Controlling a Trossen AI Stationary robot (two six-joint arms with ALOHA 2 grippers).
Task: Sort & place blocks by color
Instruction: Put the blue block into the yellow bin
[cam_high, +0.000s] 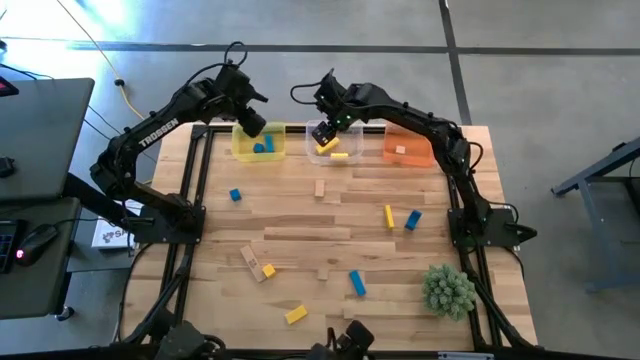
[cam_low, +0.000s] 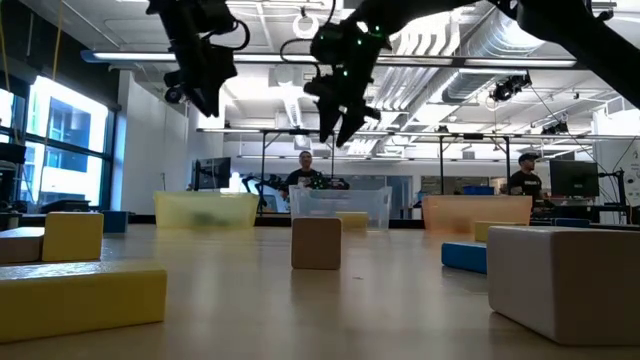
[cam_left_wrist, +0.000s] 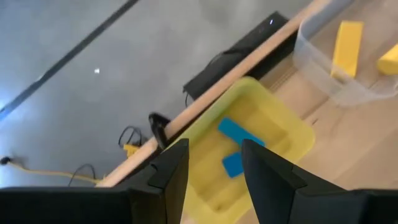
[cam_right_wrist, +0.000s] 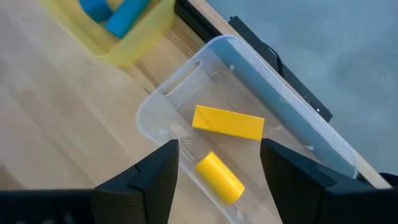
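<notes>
High view shows three bins in a row along the far edge of the table (cam_high: 300, 215): a yellow bin (cam_high: 258, 141) on the left, a clear bin (cam_high: 335, 143) in the middle and an orange bin (cam_high: 408, 145) on the right. The left gripper (cam_high: 252, 127) hangs above the yellow bin, and in the left wrist view its fingers (cam_left_wrist: 171, 171) stand a little apart with nothing between them; two blue blocks (cam_left_wrist: 236, 143) lie in the bin below. The right gripper (cam_high: 324, 131) hangs above the clear bin, and in the right wrist view its fingers (cam_right_wrist: 158, 171) are spread wide and empty, over a yellow bar (cam_right_wrist: 227, 122) and a second yellow block (cam_right_wrist: 219, 177) in the bin. A plain wood block (cam_high: 400, 150) sits in the orange bin. Other blocks are scattered on the table: a blue cube (cam_high: 235, 195) at left, a wood block (cam_high: 320, 188) near the middle, a yellow bar (cam_high: 388, 215) just beside a blue block (cam_high: 413, 220) to the right, a wood bar (cam_high: 250, 260) touching a yellow cube (cam_high: 268, 270) at near left, a blue bar (cam_high: 357, 283) and a yellow block (cam_high: 295, 314) near the front edge. A spiky green plant ball (cam_high: 448, 290) sits at the near right corner. In the low view both grippers hang well above the bins, and two people (cam_low: 305, 172) show in the room beyond.
</notes>
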